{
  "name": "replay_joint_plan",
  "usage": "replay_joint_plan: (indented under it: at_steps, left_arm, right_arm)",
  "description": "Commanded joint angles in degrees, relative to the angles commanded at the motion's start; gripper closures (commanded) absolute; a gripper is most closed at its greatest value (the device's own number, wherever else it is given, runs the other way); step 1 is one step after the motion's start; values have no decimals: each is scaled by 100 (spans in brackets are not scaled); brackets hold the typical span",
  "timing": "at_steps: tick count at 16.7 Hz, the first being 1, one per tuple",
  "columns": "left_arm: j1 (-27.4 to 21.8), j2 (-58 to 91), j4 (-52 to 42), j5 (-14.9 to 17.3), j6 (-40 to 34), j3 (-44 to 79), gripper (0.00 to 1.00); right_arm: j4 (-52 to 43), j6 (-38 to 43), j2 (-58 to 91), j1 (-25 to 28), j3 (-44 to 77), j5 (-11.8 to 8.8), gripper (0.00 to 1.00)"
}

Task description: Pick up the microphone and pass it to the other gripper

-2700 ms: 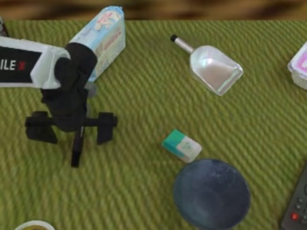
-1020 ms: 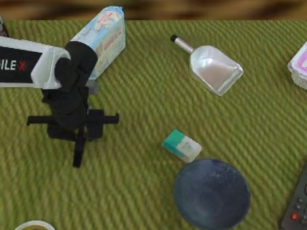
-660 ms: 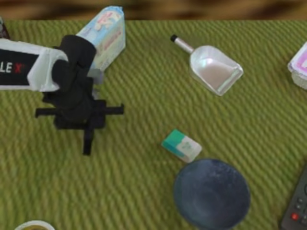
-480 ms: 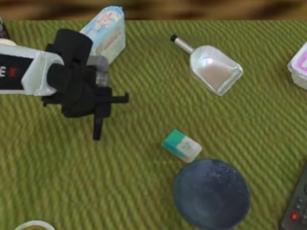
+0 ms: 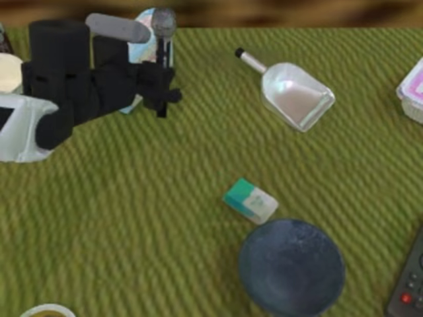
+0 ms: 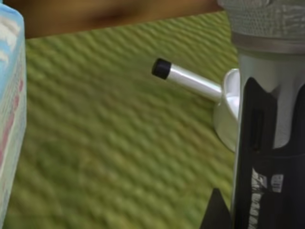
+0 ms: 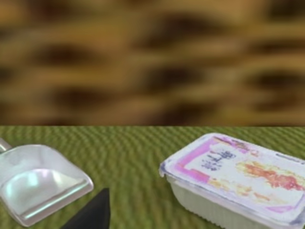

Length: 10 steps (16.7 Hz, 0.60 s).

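Now, step in hand: you have the microphone (image 5: 162, 39) lifted off the worktop (image 5: 198, 264) and need to carry it toward the middle for the handover.
Left gripper (image 5: 158, 89): at the top view's upper left, raised, its jaws closed on the microphone's black handle, mesh head pointing away from the worktop's near edge.
Microphone, close up: the left wrist view shows it (image 6: 267, 119) upright between the jaws, grey head clear above them.
Right gripper (image 7: 93, 214): only a dark fingertip shows in its own wrist view, near the scoop (image 7: 38, 183) and a sealed tray (image 7: 238, 176); you cannot tell whether its jaws are open.
Advice: keep the grip low on the handle so the upper handle stays free for the other jaws.
Path: travel high over the scoop (image 5: 291, 92) and the carton (image 5: 142, 49).
Release: let go only once the second grip looks firm.
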Motion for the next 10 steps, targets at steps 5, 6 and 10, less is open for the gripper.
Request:
replay_joint_plan:
  at_steps: [5,6,10]
  left_arm:
    - [80,-643,1830,710,453,-525,100]
    - [91,-737,2017,794,512,-583,100]
    - [105,-850,2221,890,580,-647,100]
  right_arm:
    - [0,0,0,0,0,0,0]
    - [0,0,0,0,0,0,0]
    - [0,0,0,0,0,0,0]
